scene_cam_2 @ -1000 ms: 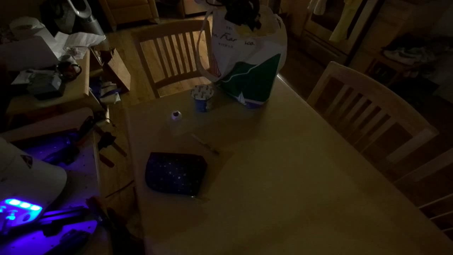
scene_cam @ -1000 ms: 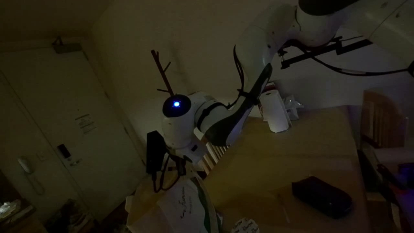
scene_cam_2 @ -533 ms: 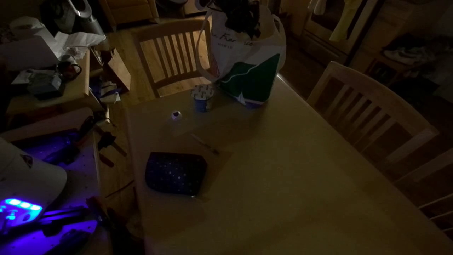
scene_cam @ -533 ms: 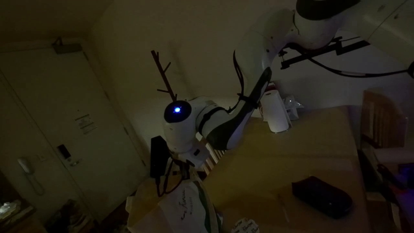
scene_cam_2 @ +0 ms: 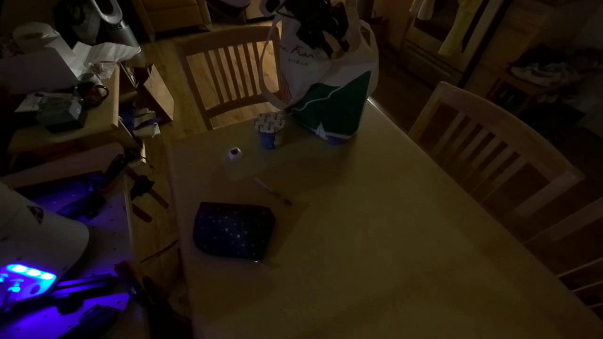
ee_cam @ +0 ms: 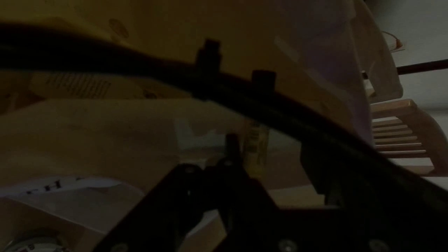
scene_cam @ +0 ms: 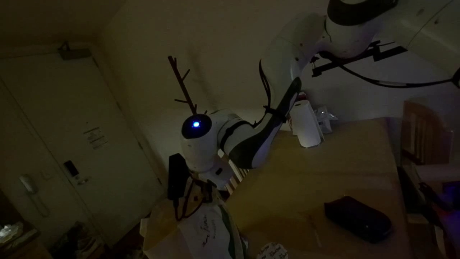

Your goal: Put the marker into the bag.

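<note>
The bag is a paper bag, white outside with green print and brown inside (scene_cam_2: 337, 101), standing upright at the table's far end; it also shows in an exterior view (scene_cam: 201, 233). My gripper (scene_cam_2: 336, 49) is over the bag's mouth. In the wrist view my gripper (ee_cam: 269, 150) is open, its dark fingers spread. The marker (ee_cam: 256, 150), with a yellowish label and dark cap, shows between the fingers, close to the left one and apart from the right one. A black cable crosses its middle. I cannot tell if it is loose in the air or resting in the bag.
A thin pen-like stick (scene_cam_2: 273, 191) lies on the table (scene_cam_2: 400, 235). A dark starry pouch (scene_cam_2: 234, 230), a patterned tub (scene_cam_2: 270, 129) and a small white object (scene_cam_2: 234, 153) stand near it. Chairs (scene_cam_2: 494, 141) flank the table. A paper towel roll (scene_cam: 305, 124) stands by the wall.
My gripper has moved down toward the bag's mouth, mostly in the first half second. Its fingers now show spread apart in an exterior view, where before they looked closer together.
</note>
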`<state>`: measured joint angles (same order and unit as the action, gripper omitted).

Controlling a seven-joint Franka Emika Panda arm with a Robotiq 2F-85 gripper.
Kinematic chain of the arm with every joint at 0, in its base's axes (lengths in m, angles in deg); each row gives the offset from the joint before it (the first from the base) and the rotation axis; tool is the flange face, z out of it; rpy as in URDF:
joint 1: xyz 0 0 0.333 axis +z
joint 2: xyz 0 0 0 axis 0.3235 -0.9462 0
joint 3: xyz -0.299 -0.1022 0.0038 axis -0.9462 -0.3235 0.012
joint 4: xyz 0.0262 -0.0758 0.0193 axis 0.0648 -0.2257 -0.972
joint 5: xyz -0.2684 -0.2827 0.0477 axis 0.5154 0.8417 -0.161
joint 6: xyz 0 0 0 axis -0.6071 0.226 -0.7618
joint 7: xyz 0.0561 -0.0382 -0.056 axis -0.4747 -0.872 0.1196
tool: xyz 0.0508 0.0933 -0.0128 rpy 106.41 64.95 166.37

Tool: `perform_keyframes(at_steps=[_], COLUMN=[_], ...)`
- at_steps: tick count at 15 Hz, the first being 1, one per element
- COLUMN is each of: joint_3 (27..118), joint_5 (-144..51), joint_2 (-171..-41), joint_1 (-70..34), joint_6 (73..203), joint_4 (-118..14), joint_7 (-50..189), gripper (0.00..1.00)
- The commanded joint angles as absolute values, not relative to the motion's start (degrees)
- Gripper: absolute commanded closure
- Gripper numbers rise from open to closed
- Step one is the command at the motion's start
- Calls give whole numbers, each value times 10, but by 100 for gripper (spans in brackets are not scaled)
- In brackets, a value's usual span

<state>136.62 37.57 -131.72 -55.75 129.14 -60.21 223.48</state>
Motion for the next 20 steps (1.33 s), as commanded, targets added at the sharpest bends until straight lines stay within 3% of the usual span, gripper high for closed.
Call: perform_keyframes(at_steps=[1, 3, 5, 20], joint_3=[1389, 1394, 1400, 1529], joint_5=[384, 374, 331, 224], joint_2=[-1328, -1327, -1326, -1376], joint_1=[-573, -576, -571, -547], joint_6=[1279, 1271, 1215, 720], joint_4=[-598, -594, -574, -251], joint_7=[2235, 2235, 2235, 2234], gripper=[19, 6, 0, 0])
